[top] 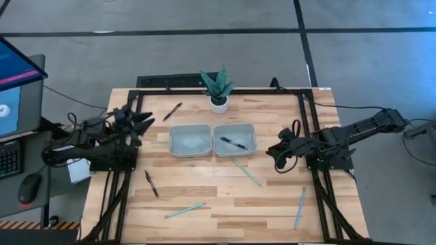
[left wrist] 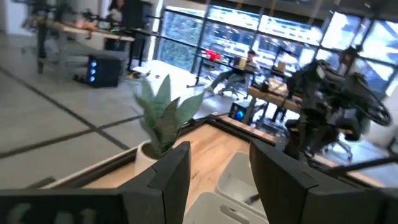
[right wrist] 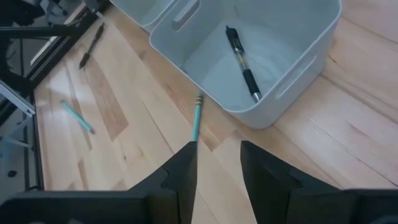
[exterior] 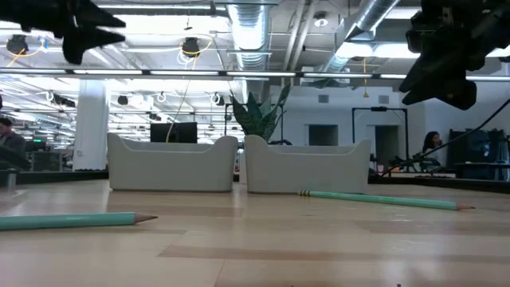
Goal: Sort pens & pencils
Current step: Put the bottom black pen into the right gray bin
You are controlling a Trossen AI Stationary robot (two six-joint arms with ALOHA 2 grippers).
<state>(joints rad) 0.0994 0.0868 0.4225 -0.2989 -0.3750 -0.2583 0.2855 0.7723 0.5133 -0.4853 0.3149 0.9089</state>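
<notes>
Nearest the low camera, we record one teal pencil (exterior: 76, 220) lying crosswise on the table (top: 204, 197), sharpened tip toward the right. A second pencil (top: 246, 171) lies diagonally just in front of the right tray (top: 235, 139), its eraser end at the tray wall. A third pencil (top: 300, 207) lies near the front right corner, nearly lengthwise to the table.

We note one pen (top: 233, 143) inside the right tray, lying obliquely across its floor. Another pen (top: 172, 111) rests slanted behind the left tray (top: 189, 140), which holds nothing, and a further pen (top: 151, 184) lies slanted toward the front left.

A potted plant (top: 218, 88) stands behind both trays.

We find the left gripper (top: 141, 122) raised over the table's left edge, fingers apart. The right gripper (top: 274, 151) hovers beside the right tray, above the second pencil, fingers apart and holding nothing.
</notes>
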